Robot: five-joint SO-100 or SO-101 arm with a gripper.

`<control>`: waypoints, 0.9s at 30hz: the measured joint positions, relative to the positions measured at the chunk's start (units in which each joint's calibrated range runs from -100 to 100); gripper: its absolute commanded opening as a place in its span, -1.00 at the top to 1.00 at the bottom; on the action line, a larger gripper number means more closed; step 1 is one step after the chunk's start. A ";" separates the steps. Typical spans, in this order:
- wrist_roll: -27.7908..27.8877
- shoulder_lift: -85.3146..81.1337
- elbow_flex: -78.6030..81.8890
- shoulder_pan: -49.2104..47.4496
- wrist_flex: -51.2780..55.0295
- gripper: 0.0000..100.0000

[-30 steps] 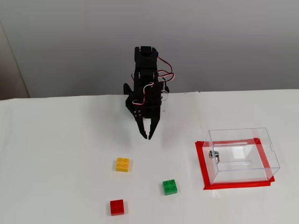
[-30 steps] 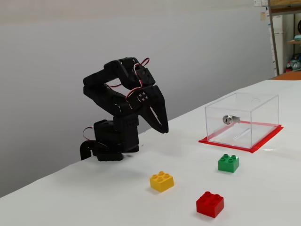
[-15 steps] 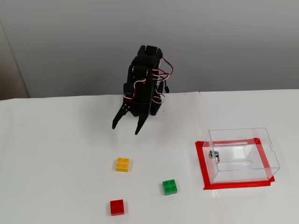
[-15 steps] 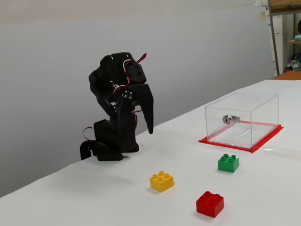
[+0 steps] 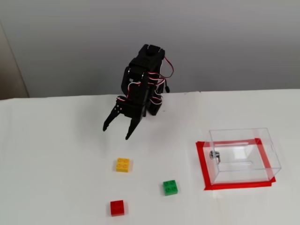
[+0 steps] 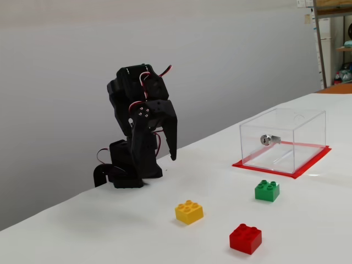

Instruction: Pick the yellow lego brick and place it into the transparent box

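Note:
The yellow lego brick (image 5: 123, 165) lies on the white table, studs up; it also shows in the other fixed view (image 6: 189, 212). The transparent box (image 5: 243, 155) stands empty on a red taped patch at the right, with a small metal fitting on its side, and shows in the other fixed view too (image 6: 283, 139). My black gripper (image 5: 116, 132) hangs open and empty in the air behind the yellow brick, fingers pointing down; in the other fixed view (image 6: 160, 159) one finger hides part of the other.
A green brick (image 5: 170, 187) lies between the yellow brick and the box, also in the other fixed view (image 6: 267, 191). A red brick (image 5: 117, 207) lies nearest the front edge, also in the other fixed view (image 6: 245, 238). A grey wall stands behind the arm's base (image 6: 129, 170).

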 measured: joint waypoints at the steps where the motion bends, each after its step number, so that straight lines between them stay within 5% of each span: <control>1: 0.00 1.27 0.00 -0.11 -0.69 0.35; 27: 1.66 25.12 0.00 -7.37 -19.19 0.35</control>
